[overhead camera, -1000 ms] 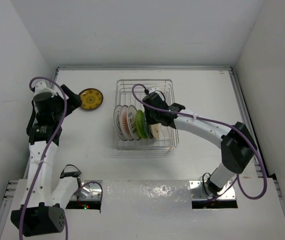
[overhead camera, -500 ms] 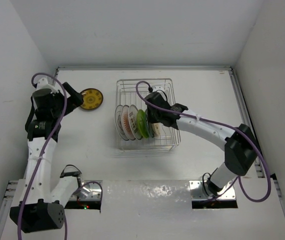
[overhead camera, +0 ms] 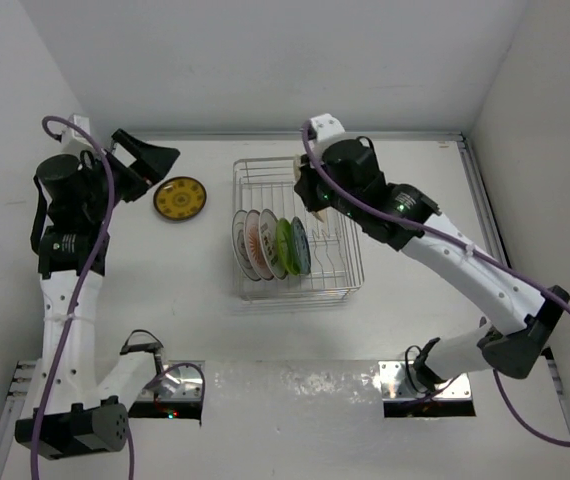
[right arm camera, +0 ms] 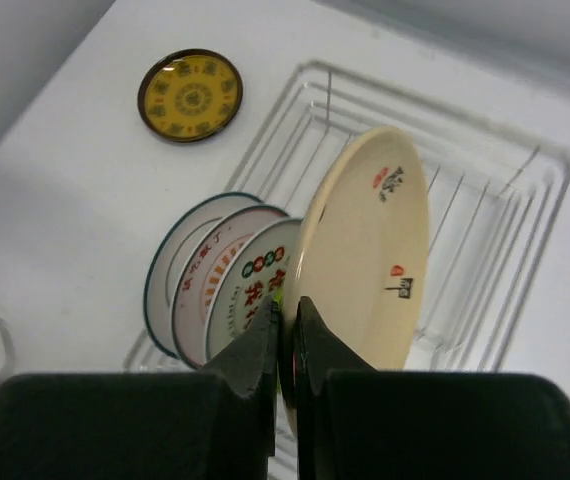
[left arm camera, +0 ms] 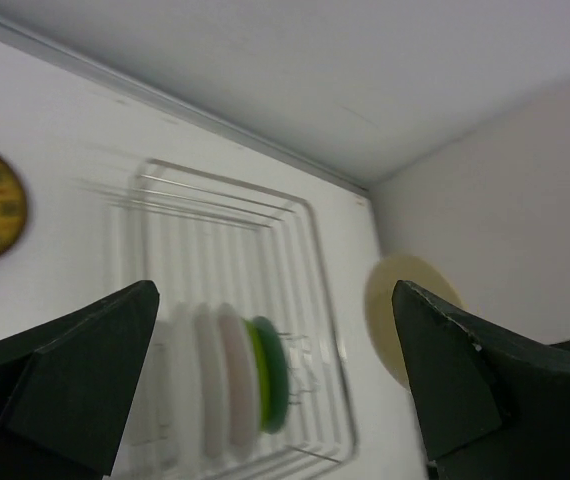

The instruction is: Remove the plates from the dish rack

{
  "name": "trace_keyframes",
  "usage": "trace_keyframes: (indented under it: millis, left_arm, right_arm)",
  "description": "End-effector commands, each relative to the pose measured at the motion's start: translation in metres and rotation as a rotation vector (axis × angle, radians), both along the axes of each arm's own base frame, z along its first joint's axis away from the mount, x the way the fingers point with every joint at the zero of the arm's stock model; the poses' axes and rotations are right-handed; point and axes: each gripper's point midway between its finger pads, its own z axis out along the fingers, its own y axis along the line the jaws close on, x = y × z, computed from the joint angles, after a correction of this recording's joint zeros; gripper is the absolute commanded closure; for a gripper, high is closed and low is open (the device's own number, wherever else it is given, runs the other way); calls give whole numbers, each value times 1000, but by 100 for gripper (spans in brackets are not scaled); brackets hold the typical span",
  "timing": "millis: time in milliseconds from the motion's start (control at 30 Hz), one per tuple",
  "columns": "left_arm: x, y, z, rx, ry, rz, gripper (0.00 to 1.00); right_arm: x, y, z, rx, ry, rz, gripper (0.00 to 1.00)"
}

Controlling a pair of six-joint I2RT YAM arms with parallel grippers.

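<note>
White table (overhead camera: 415,200), seen from above: a wire dish rack (overhead camera: 340,275) sits at centre, flanked by two robot arms. The right arm (overhead camera: 465,265) reaches in from the rack's right and near side, its wrist hanging over the rack's far right part. The left arm (overhead camera: 65,290) stands well to the rack's left, with its wrist raised and turned toward the rack.

Inside the rack, at its near left, five plates (overhead camera: 255,243) stand on edge in a tight row: three white, two of them w/ red patterns, then a lime green one (overhead camera: 284,246) and a blue-grey one (overhead camera: 301,246) at the row's right end. The rest of the rack holds no plates.

A cream plate (right arm camera: 365,240) w/ small red and black marks hangs above the rack, on edge and slightly tilted, just right of the standing row. The right gripper (right arm camera: 285,320) has it pinched at the rim, fingers (right arm camera: 261,345) drawn narrow on either side of the edge.

A dark plate w/ a yellow centre (overhead camera: 180,198) lies flat on the table, left of the rack and apart from it.

The left gripper (left arm camera: 273,290) is spread wide and holds nothing.
</note>
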Motion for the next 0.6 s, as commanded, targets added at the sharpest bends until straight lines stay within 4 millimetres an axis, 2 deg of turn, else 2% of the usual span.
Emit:
trace_keyframes:
  millis: [0, 33, 133, 267, 300, 333, 433, 500, 533, 567]
  left_arm:
    - [-8, -44, 40, -245, -99, -239, 0]
    - [-9, -47, 41, -285, -97, -256, 0]
    - [-13, -52, 47, -379, -95, -271, 0]
    - [-14, -53, 43, -352, -79, -273, 4]
    - [-12, -53, 38, -346, -61, -274, 5]
    - [-13, -55, 33, -334, -48, -286, 6]
    - [-12, -58, 13, -326, 0, -313, 10]
    - [-12, -58, 2, -320, 25, -313, 13]
    - [-12, -58, -5, -318, 35, -315, 14]
    - [-13, -59, -8, -317, 38, -321, 18]
  right_arm:
    - [-25, 37, 22, -319, -197, 334, 100]
    - [-33, 41, 29, -475, -316, 370, 100]
    - [-44, 46, 30, -687, -473, 396, 100]
    - [-55, 67, 39, -792, -624, 390, 100]
    - [-60, 71, 34, -813, -645, 400, 100]
    - [-67, 82, 41, -810, -703, 401, 100]
    - [-75, 101, 36, -833, -749, 438, 100]
    - [-74, 113, 40, -832, -755, 451, 100]
    - [-72, 121, 28, -866, -739, 473, 100]
    - [-72, 126, 28, -868, -743, 480, 100]
